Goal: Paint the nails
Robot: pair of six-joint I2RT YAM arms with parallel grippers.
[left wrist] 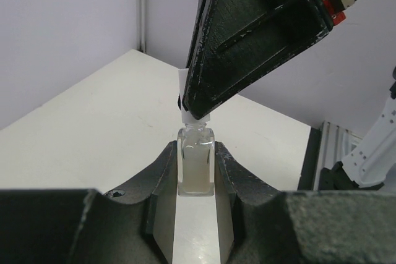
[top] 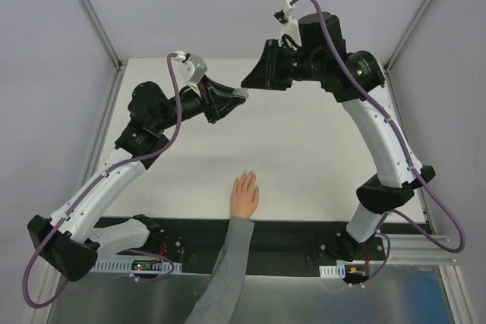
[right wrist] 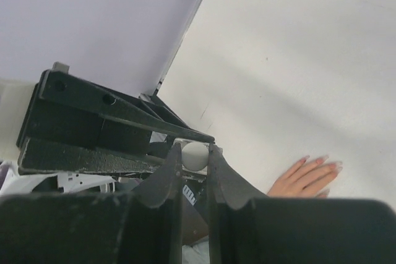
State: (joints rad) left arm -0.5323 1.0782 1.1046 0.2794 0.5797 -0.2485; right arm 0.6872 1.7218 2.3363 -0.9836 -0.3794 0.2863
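A pale pinkish-beige hand [top: 244,193] lies flat on the white table near the front edge, fingers together, wrist in a grey sleeve [top: 228,263]. Its nails [top: 247,176] point toward the far edge; they also show in the right wrist view [right wrist: 327,164]. My left gripper [top: 240,95] is shut on a small clear bottle [left wrist: 196,166] and holds it above the table's far middle. My right gripper [top: 247,81] meets it from the right and is shut on the bottle's white cap [right wrist: 195,156]. In the left wrist view the right gripper's fingers [left wrist: 247,41] cover the cap.
The white table [top: 319,157] is bounded by metal frame rails [top: 95,13] and grey walls at the back and sides. Both arm bases sit on the black strip [top: 288,237] at the near edge, either side of the sleeve.
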